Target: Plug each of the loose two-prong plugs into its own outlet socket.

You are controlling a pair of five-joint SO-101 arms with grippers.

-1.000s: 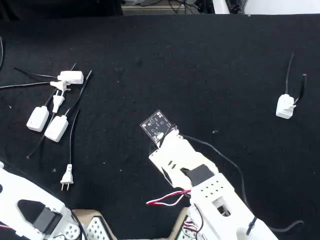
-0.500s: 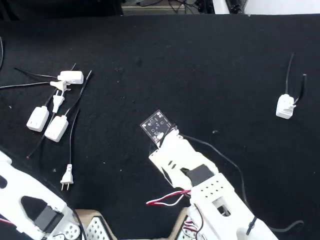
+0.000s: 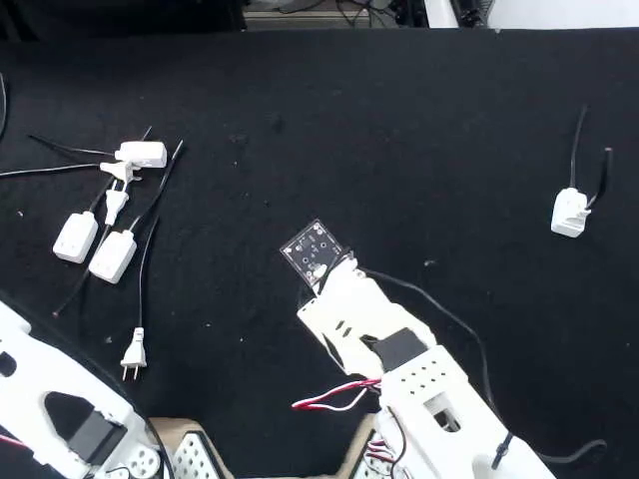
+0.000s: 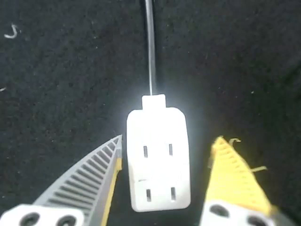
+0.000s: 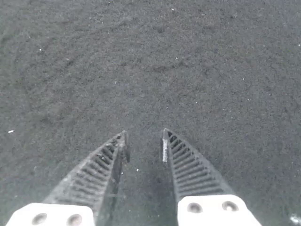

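Cloth (image 3: 300, 120) of plain black covers the table out to its far edge. The widest bare stretch lies across the middle and far side, between a cluster of white pieces near the left edge and a single white block (image 3: 570, 214) with short black leads close to the right edge. In the cluster a first socket (image 3: 75, 238) lies just beside a second socket (image 3: 112, 256), with a small two-prong plug (image 3: 117, 205) and a white adapter (image 3: 140, 154) just beyond them and thin cords crossing among them. A second loose plug (image 3: 132, 354) lies apart, nearer the front edge. The left arm (image 3: 50, 409) sits at the front left corner, near that plug. The left gripper (image 4: 169, 139) stands wide apart astride a white outlet socket (image 4: 159, 160) with two pairs of slots, gripping nothing. The grey finger (image 4: 94, 174) is just beside one long side of the socket, and I cannot tell whether it touches. The yellow finger (image 4: 230, 174) stands off the other side across a dark gap. The socket's cord (image 4: 149, 47) runs straight away from the gripper. This is not a socket of the cluster. The right arm (image 3: 399, 359) lies from the front edge to the table's middle. The right gripper (image 5: 144, 133) is parted by a narrow gap, holding nothing, over bare cloth with free room all round.
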